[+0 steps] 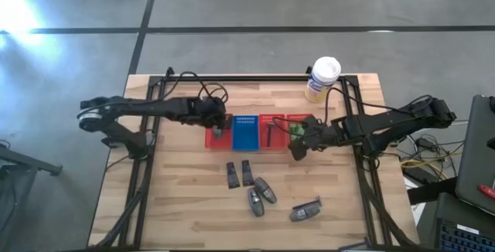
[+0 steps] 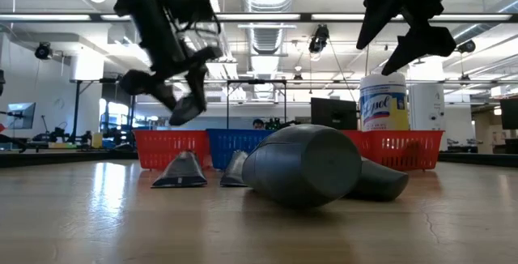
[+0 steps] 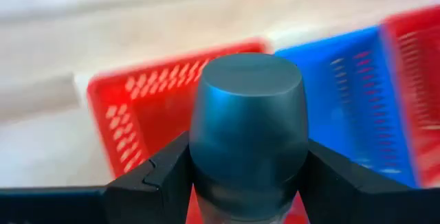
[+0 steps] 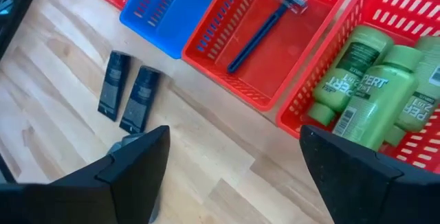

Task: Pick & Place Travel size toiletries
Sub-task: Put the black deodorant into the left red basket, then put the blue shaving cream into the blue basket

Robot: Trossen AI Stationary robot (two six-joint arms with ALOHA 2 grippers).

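Observation:
My left gripper (image 1: 220,126) hovers over the leftmost red basket (image 3: 130,107) and is shut on a grey rounded tube (image 3: 247,114). My right gripper (image 4: 234,162) is open above the bare wood beside the two right-hand red baskets. Three more grey tubes (image 1: 263,195) and two dark wedge-shaped pieces (image 1: 240,173) lie flat on the table, nearer than the baskets. A dark-handled razor (image 4: 265,21) lies in one red basket. Green bottles (image 4: 375,80) lie in the rightmost one. My left gripper pinches the grey tube's body (image 3: 206,155) between its two fingers (image 3: 161,176), one on each side. The tube's rounded end (image 3: 251,80) sticks out past the fingertips. The tube is lifted clear, above the leftmost red basket (image 2: 168,144).
A row of mesh baskets crosses the table's middle: red, blue (image 1: 245,132), red, red. A big white-capped canister (image 1: 322,78) stands at the far right edge. Bare wood lies left of and near the loose items. Dark frame rails run along the table's sides.

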